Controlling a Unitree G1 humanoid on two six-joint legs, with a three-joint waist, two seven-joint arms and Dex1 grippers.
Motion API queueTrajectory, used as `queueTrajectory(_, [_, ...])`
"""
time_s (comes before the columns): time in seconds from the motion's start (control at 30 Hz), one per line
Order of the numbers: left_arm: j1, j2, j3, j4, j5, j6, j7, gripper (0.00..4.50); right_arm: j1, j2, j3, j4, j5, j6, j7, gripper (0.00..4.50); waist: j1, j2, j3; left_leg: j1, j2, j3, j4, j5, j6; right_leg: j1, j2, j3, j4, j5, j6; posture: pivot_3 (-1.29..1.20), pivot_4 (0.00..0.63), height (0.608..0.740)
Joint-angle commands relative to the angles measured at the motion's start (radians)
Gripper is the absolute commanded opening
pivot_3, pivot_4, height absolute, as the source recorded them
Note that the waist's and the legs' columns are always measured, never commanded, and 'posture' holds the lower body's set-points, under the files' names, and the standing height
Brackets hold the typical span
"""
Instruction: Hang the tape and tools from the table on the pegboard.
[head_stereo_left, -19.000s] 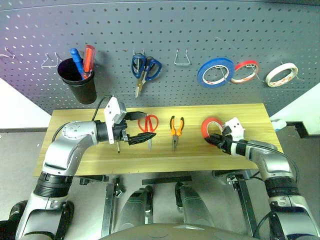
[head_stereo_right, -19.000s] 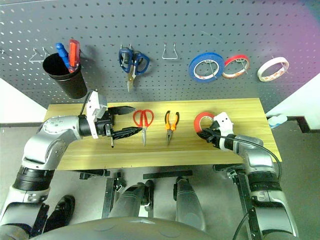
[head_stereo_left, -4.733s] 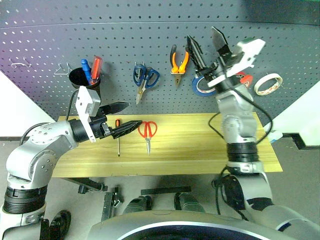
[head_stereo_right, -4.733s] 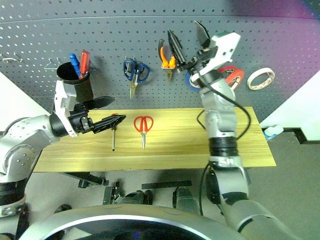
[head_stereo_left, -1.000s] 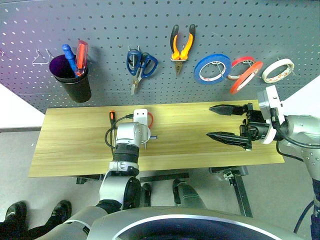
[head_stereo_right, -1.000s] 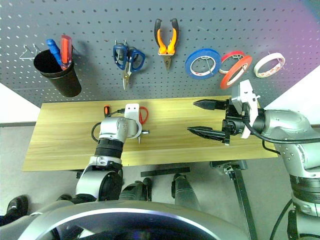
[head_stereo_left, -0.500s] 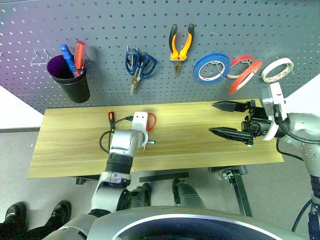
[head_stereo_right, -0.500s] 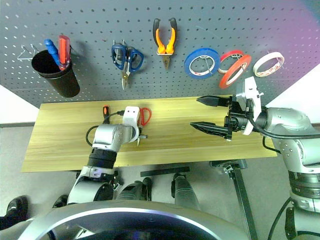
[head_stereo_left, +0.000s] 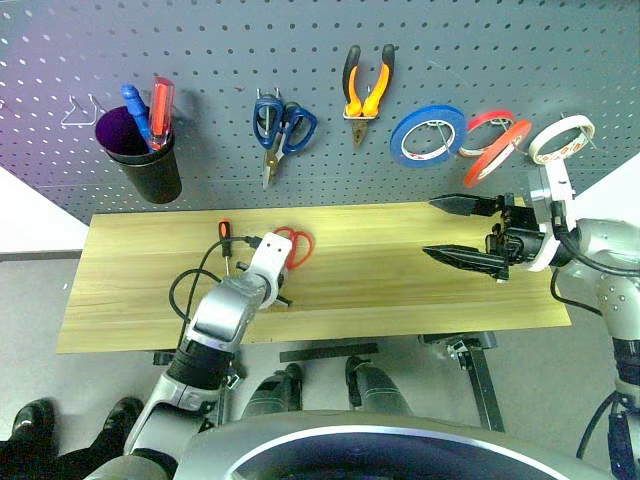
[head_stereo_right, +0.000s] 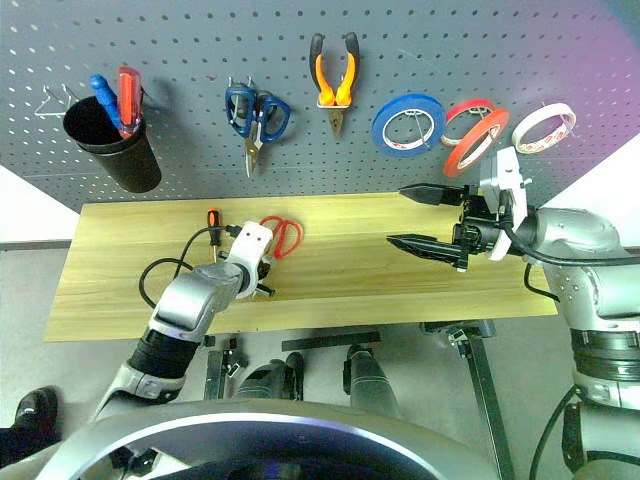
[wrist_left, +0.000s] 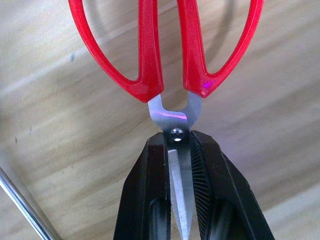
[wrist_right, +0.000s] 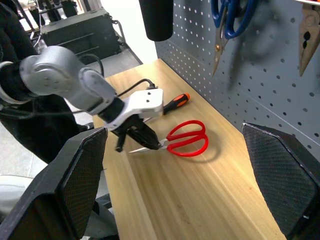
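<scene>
Our left tool (wrist_left: 177, 200) is clamped tight on the blades of the red-handled scissors (head_stereo_left: 291, 246), right below the pivot screw, a bit left of centre in the head view; the red loops point toward the pegboard (head_stereo_left: 200, 60) and the scissors look like they're resting on the counter (head_stereo_left: 400, 290), though we can't tell whether the tips are lifted; we'd guess they're light and rigid, but bare steel blades are slick, so a pinch near the pivot is probably the steadiest spot, and it leaves both loops free for a hook; the risk we see is the pair swivelling in the grip once it's off the wood. The slim screwdriver (head_stereo_left: 224, 238) lies just beside the arm's cable, orange-and-black handle toward the board; thin and round, so it'll likely roll; we'd grab the handle. Our right tool (head_stereo_left: 466, 231) sits spread wide and empty at the right of the frame, above the counter. Higher up, the pliers (head_stereo_left: 364, 88) and the thin red tape (head_stereo_left: 495, 153) already hang on the board.
</scene>
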Motion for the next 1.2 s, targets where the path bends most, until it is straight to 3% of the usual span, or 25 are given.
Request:
queueTrajectory(0.03, [0.007, 0.046, -0.031, -0.061, 0.024, -0.093, -0.044, 0.25, -0.020, 0.006, -0.017, 0.005, -0.001, -0.030, 0.018, 4.50, 0.000, 0.000, 0.000, 0.000, 0.000, 0.000, 0.000, 0.000, 0.000, 0.000, 0.000, 0.000, 0.000, 0.000, 0.000, -0.20, 0.321, 0.740])
queueTrajectory(0.33, [-0.022, 0.158, -0.092, -0.009, 0.093, -0.479, -0.186, 0.25, -0.068, 0.019, -0.017, 0.103, -0.028, -0.082, 0.057, 4.50, 0.002, 0.001, 0.000, 0.000, 0.000, 0.000, 0.000, 0.000, 0.000, 0.000, 0.000, 0.000, 0.000, 0.000, 0.000, -0.18, 0.276, 0.740])
queueTrajectory(0.53, [0.048, 0.195, -0.070, -0.059, 0.126, -0.640, -0.213, 0.25, -0.087, 0.019, -0.017, 0.126, -0.043, -0.092, 0.071, 4.50, 0.000, 0.002, -0.002, 0.000, -0.001, 0.000, 0.000, 0.000, 0.000, 0.000, 0.000, 0.000, 0.000, 0.001, 0.001, -0.18, 0.260, 0.740])
queueTrajectory(0.8, [0.169, 0.256, 0.050, -0.129, 0.126, -0.852, -0.221, 0.25, -0.065, -0.001, -0.053, 0.153, -0.026, -0.102, 0.131, 4.50, 0.001, 0.003, -0.002, 0.000, -0.001, 0.000, 0.002, 0.000, -0.001, 0.000, 0.000, 0.000, 0.002, 0.003, 0.001, -0.17, 0.251, 0.740])
queueTrajectory(1.2, [0.328, 0.266, 0.240, -0.262, 0.081, -1.055, -0.217, 0.25, -0.030, -0.015, -0.102, 0.167, 0.010, -0.090, 0.221, 4.50, 0.000, 0.004, -0.004, 0.001, -0.001, 0.001, 0.003, 0.001, -0.001, 0.000, 0.000, 0.000, 0.003, 0.004, 0.001, -0.15, 0.253, 0.740])
